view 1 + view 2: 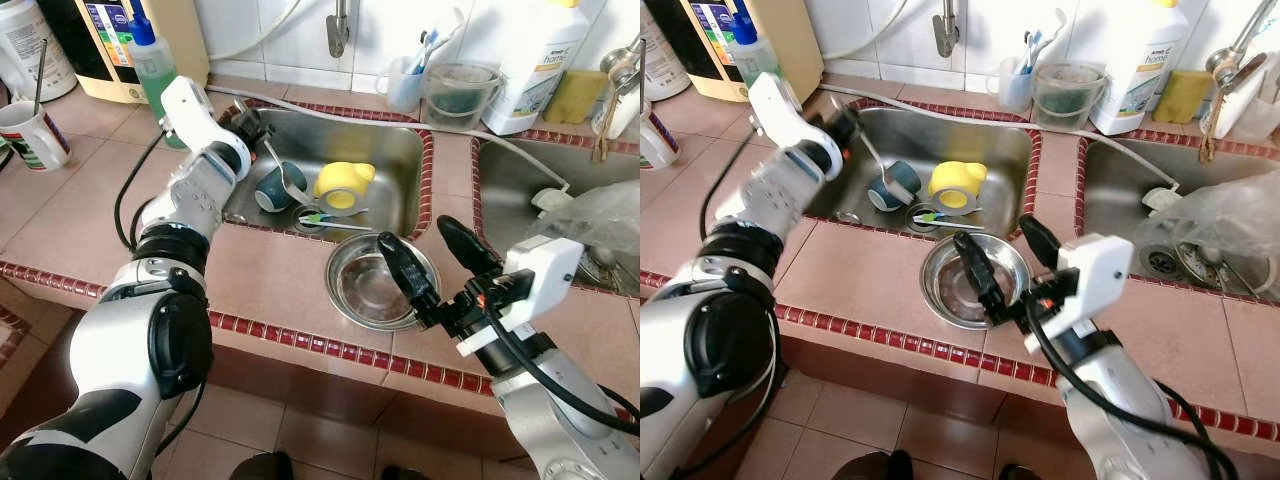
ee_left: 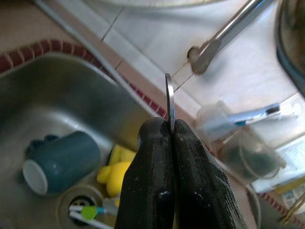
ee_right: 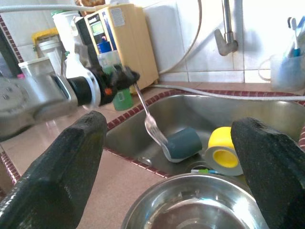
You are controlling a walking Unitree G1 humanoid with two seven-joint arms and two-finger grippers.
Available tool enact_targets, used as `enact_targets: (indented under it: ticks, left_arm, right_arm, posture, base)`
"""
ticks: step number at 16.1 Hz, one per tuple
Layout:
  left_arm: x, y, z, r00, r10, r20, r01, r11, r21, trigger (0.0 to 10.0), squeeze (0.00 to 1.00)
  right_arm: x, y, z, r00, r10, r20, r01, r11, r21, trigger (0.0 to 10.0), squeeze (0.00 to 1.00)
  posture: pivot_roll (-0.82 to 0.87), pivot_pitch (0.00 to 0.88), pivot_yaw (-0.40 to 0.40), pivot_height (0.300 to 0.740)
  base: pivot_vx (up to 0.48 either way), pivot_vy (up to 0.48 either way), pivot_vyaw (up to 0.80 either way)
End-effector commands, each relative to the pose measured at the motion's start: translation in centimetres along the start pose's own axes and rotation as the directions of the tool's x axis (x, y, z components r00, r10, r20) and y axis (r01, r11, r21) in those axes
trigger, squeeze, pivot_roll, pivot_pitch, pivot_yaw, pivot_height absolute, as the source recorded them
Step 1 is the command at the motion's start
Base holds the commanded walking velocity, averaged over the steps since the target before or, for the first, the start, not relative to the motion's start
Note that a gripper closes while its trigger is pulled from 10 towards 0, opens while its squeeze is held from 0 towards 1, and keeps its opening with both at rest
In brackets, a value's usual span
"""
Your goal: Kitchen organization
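Observation:
My left gripper hangs over the left rim of the steel sink, shut on the handle of a metal fork. The fork slants down toward a teal mug lying on its side in the basin. Beside the mug lies a yellow cup, and toothbrushes rest on the drain. In the left wrist view both fingers pinch the fork's thin handle. My right gripper is open just above a steel bowl on the counter in front of the sink.
A green soap bottle and a striped mug stand at the left. A faucet, a cup of toothbrushes, a clear container and a white bottle line the back. A second sink with a plastic bag lies at the right.

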State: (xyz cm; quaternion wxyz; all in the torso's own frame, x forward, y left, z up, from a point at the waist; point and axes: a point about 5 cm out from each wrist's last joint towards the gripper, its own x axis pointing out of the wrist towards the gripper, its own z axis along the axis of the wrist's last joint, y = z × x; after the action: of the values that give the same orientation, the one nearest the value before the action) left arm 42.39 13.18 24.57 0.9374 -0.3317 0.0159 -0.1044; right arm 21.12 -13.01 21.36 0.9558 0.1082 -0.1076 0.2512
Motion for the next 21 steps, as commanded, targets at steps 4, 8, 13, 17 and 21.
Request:
enact_targets:
  ticks: [4, 8, 13, 17, 21]
  left_arm:
    - [0.1, 0.0, -1.6, 0.999, -0.011, -0.034, 0.012, 1.000, 0.013, 10.0, 0.00]
    - [0.0, -0.1, -2.4, 0.998, -0.044, -0.036, 0.045, 0.999, 0.020, 10.0, 0.00]
    - [-0.1, 0.0, -3.3, 0.996, -0.065, -0.053, 0.066, 0.998, 0.024, 10.0, 0.00]
    - [-0.1, 0.1, -3.8, 0.995, -0.065, -0.073, 0.066, 0.998, 0.012, 10.0, 0.00]
    - [-0.2, 0.2, -4.0, 0.995, -0.066, -0.076, 0.068, 0.998, 0.020, 10.0, 0.00]
  right_arm:
    - [-1.4, 0.7, 0.7, 0.998, -0.057, 0.001, 0.057, 0.998, 0.022, 10.0, 0.00]
    - [-2.5, 1.3, 1.0, 0.994, -0.108, -0.013, 0.109, 0.992, 0.067, 10.0, 0.00]
    - [-3.3, 1.4, 1.3, 0.988, -0.151, -0.019, 0.152, 0.986, 0.068, 10.0, 0.00]
    - [-3.6, 1.4, 1.5, 0.986, -0.165, -0.023, 0.166, 0.983, 0.073, 10.0, 0.00]
    - [-3.8, 1.5, 1.6, 0.985, -0.169, -0.033, 0.171, 0.982, 0.076, 10.0, 0.00]
  posture:
    - [-0.17, 0.169, 0.077, 0.740]
    - [-0.21, 0.209, 0.085, 0.740]
    - [-0.23, 0.231, 0.089, 0.740]
    - [-0.23, 0.246, 0.089, 0.740]
    - [-0.23, 0.255, 0.089, 0.740]
  base:
    - [0.000, 0.000, 0.00]
    - [0.000, 0.000, 0.00]
    - [0.000, 0.000, 0.00]
    - [0.000, 0.000, 0.00]
    - [0.000, 0.000, 0.00]
